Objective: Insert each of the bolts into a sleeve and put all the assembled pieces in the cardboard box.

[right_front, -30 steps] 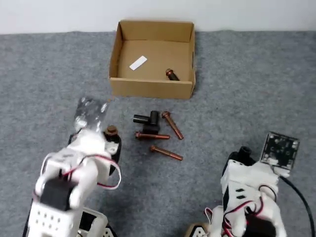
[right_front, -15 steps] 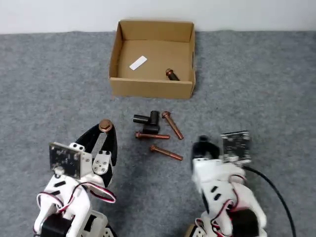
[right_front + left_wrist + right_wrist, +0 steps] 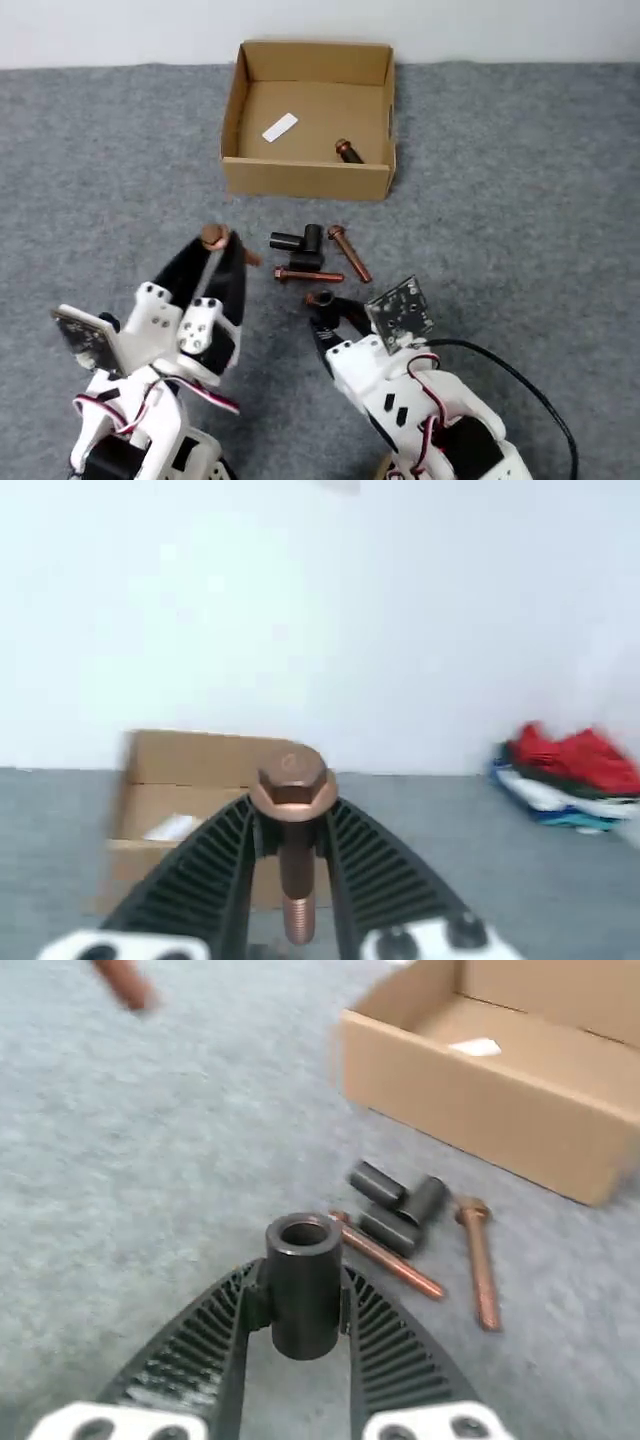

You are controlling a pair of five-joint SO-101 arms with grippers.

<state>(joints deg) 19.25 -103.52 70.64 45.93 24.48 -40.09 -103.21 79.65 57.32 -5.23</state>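
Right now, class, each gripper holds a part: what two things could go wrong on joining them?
The left gripper pinches the bolt just under its head, so it may pivot on contact. The sleeve in the right gripper has a narrow bore; slight misalignment could jam the bolt on its rim.

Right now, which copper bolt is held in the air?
The bolt in the left tool: it is gripped upright, head up, while the loose bolts lie on the carpet.
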